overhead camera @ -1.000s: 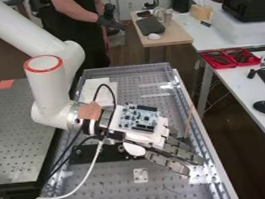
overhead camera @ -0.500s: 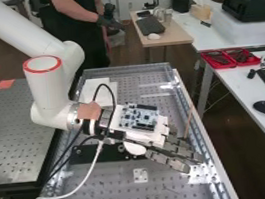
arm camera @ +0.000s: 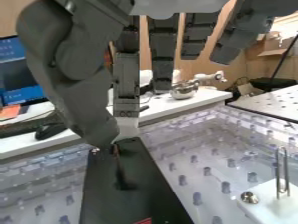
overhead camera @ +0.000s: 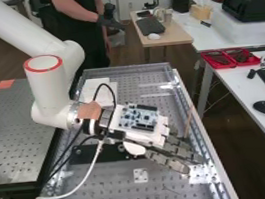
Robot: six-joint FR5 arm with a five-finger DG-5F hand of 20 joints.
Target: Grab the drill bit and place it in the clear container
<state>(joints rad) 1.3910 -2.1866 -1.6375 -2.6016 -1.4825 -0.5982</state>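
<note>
My robot hand is open, its straight fingers pointing toward four o'clock in the high view. The drill bit stands upright on the black plate, just by my thumb's tip.

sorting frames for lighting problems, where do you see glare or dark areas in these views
high view: pale streaks of glare on the perforated bench top, toward its far end; wrist view: a bright glint on the round metal knob, the hand dark
</note>
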